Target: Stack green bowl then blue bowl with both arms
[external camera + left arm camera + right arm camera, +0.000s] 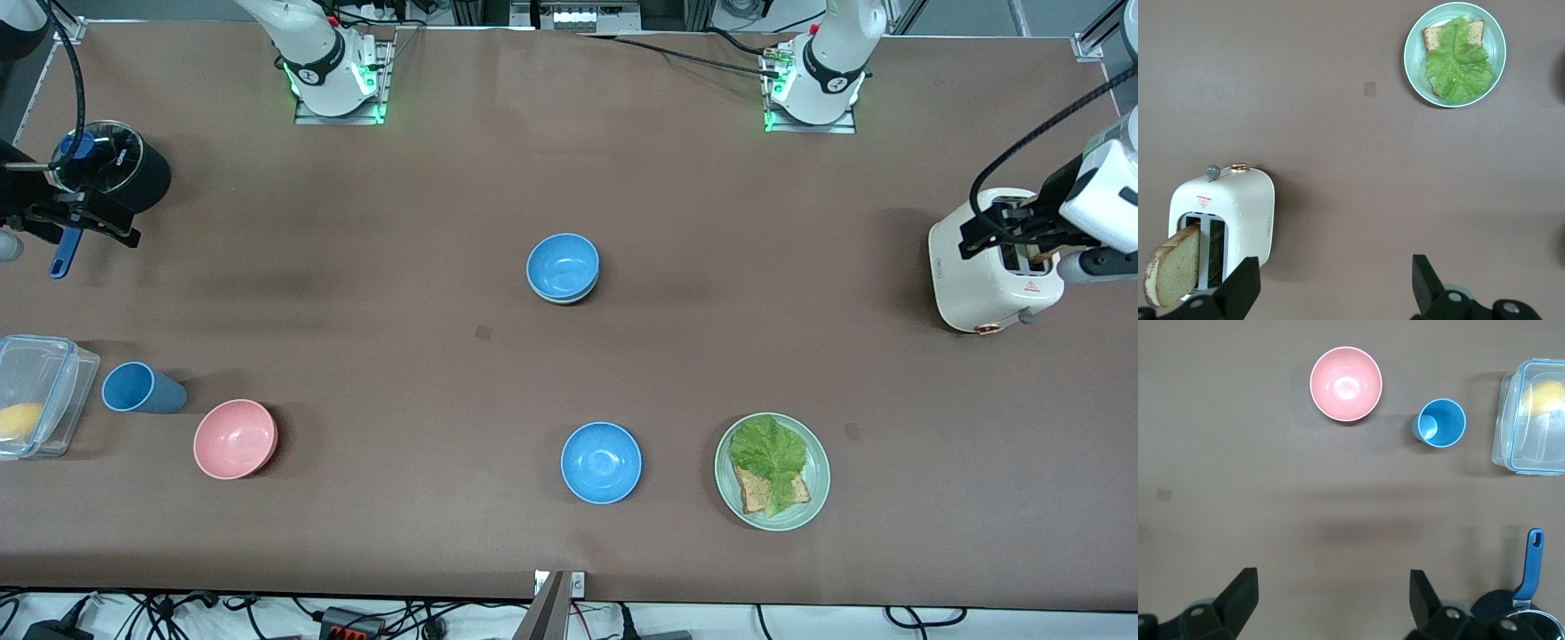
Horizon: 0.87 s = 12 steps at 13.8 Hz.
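A blue bowl (563,265) sits mid-table, nested in the green bowl (569,300), of which only a pale lower edge shows. Another blue bowl (601,462) stands alone, nearer to the front camera. My left gripper (1009,229) hangs open over the white toaster (987,276) at the left arm's end of the table. In the left wrist view its fingers (1241,287) are spread wide around bare table, so the left gripper (1336,287) holds nothing. My right gripper (62,222) hovers by the black pot (116,173) at the right arm's end. The right gripper (1333,600) is open and empty.
A pink bowl (236,438), a blue cup (142,388) and a clear lidded box (40,396) stand toward the right arm's end. A pale-green plate (813,498) with lettuce and bread lies beside the lone blue bowl. A bread slice (1175,270) sticks out of the toaster (1238,213).
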{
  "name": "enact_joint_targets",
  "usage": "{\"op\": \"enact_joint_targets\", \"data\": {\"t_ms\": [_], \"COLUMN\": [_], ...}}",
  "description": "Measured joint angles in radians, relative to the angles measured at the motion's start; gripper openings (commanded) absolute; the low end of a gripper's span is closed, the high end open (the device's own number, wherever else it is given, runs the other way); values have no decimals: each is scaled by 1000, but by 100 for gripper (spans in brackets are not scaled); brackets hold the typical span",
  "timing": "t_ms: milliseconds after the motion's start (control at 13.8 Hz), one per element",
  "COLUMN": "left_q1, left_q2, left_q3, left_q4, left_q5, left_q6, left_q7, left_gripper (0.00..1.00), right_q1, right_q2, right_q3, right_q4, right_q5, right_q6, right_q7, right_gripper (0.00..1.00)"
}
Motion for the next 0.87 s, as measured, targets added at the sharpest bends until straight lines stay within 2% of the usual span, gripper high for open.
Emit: {"op": "enact_joint_targets", "data": {"t_ms": [871], "left_q1": [-11], "left_q2": [2], "left_q3": [-2], "left_q4": [-13], "left_q5": [-29], "left_q6": [-2], "left_q7": [3], "left_gripper": [100], "right_q1": [0], "right_q2": [0], "right_q3": [0], "right_q4": [0], "right_q5": [0], "right_q6": [0], "right_q7": [0], "right_gripper": [100]}}
